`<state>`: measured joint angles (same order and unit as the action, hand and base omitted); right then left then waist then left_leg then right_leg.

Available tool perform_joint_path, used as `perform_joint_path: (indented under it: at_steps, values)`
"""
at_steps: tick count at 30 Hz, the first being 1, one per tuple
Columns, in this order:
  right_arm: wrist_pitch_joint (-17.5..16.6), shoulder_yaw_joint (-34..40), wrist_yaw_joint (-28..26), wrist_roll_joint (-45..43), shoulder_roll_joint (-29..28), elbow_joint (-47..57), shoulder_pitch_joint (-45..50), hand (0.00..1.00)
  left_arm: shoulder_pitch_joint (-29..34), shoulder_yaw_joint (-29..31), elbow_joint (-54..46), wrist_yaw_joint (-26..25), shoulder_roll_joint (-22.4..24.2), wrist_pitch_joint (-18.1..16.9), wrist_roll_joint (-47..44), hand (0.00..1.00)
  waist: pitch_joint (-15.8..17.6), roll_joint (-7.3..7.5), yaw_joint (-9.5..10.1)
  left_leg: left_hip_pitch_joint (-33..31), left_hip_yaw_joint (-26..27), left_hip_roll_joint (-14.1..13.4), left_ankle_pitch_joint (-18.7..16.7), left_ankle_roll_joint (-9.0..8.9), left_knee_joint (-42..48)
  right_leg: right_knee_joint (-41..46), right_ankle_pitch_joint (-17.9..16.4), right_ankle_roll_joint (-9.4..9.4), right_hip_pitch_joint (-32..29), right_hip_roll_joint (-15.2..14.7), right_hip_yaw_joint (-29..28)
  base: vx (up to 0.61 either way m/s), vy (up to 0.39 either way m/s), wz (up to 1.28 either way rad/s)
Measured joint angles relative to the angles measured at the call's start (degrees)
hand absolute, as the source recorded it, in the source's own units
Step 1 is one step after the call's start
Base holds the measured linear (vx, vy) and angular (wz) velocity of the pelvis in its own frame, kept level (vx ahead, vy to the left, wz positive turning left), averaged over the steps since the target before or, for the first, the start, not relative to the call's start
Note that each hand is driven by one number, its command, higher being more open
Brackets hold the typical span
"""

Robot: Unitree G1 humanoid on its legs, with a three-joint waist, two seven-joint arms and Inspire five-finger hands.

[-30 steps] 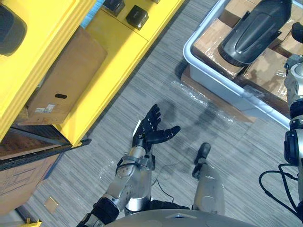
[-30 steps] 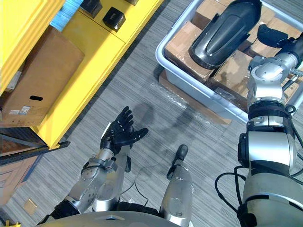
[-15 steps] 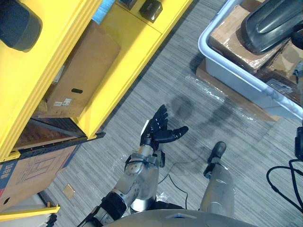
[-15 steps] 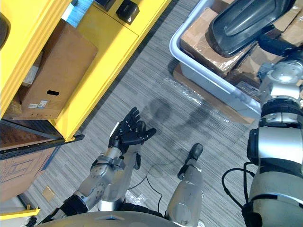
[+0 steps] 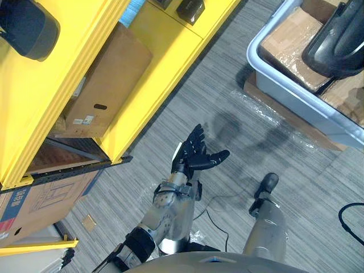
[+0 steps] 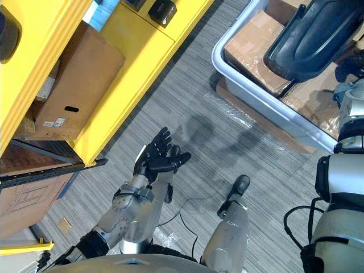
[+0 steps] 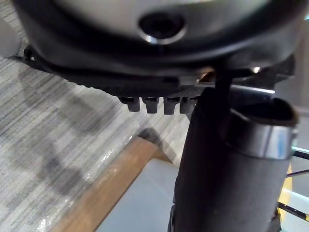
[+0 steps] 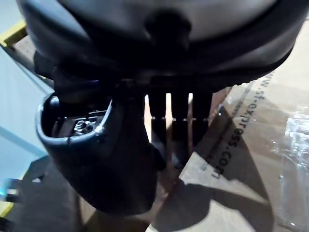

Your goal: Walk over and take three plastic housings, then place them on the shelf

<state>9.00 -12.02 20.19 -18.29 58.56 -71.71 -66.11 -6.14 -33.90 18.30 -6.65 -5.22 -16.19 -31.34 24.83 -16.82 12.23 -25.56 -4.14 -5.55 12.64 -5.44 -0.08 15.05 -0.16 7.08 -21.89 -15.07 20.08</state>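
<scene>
While the left hand [image 5: 192, 158] hovers palm inward over the grey carpet [image 5: 227, 102] at centre, its fingers are spread apart and hold nothing. At 2 o'clock, a dark plastic housing [image 6: 315, 37] lies on film-wrapped cardboard boxes [image 6: 253, 45] in a grey bin [image 5: 293, 99]. The right hand [image 6: 348, 61] is just beside it, fingers [image 8: 174, 121] closing, over a box. At 10 o'clock, a second dark housing [image 5: 28, 25] rests on the yellow shelf [image 5: 165, 62].

1. Our left hand [image 5: 190, 156] is black, a white patch [image 5: 177, 151] at its side.
2. Behind it, our left arm [image 5: 168, 207] is rounded silver-grey metal, dark-jointed.
3. Our right hand [image 8: 174, 121] is black too.
</scene>
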Motion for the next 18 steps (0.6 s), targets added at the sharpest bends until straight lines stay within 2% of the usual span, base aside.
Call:
perform_joint_path:
  at_steps: [6,10,11,15,17,18]
  values:
    - [2.57,0.0,-0.72,-0.05,-1.05,-0.1,-0.11,0.0,0.23,0.27,-0.27,0.91,-0.26,0.0,0.03,1.0,0.0,0.0,0.05,0.44,-0.54,-0.04,-0.77,-0.68,1.92,-0.11,-0.2,-0.22,1.51,0.1,0.33,0.02,-0.059,0.01]
    - [2.91,0.01,-0.5,-0.03,-2.02,-0.15,-0.7,0.0,2.33,1.23,-1.48,1.1,-0.56,-0.19,0.02,1.0,0.05,0.07,-0.84,1.69,-0.53,-0.12,-1.29,-0.42,1.77,-0.24,-0.29,-0.33,2.77,0.2,0.41,-0.01,-0.042,0.0]
    - [2.91,0.01,-0.42,-0.03,-2.16,-0.15,-0.7,1.0,2.85,1.19,-1.64,1.16,-0.77,-0.19,0.02,1.0,0.06,0.09,-1.03,2.05,-0.51,-0.13,-1.5,-0.27,1.73,-0.28,-0.29,-0.33,3.13,0.21,0.42,0.0,0.0,0.0]
    - [2.01,0.04,3.04,0.03,-2.46,-0.15,-2.34,1.0,4.71,1.24,-3.34,1.62,-2.28,-0.25,0.05,1.0,0.16,0.23,-1.71,3.09,-0.32,-0.2,-1.6,-0.19,1.4,-0.52,-0.22,-0.25,3.89,0.28,0.29,-0.01,-0.015,-0.02]
    - [-0.14,0.04,5.07,0.14,-2.46,0.48,-2.47,1.0,5.15,1.62,-3.44,1.87,-2.42,-0.26,0.24,1.0,0.32,0.44,-1.98,4.16,-0.08,-0.25,-1.44,-0.02,0.59,-1.08,-0.11,-0.11,4.67,0.37,0.2,-0.01,-0.037,-0.02]
    - [-2.24,0.05,6.61,1.07,-2.46,1.09,-2.87,1.0,5.8,2.11,-4.07,1.87,-2.49,-0.26,0.24,1.0,0.48,0.65,-2.39,4.4,0.18,-0.24,-1.44,-0.02,0.36,-1.39,0.01,0.04,4.97,0.43,0.2,0.0,-0.027,-0.03]
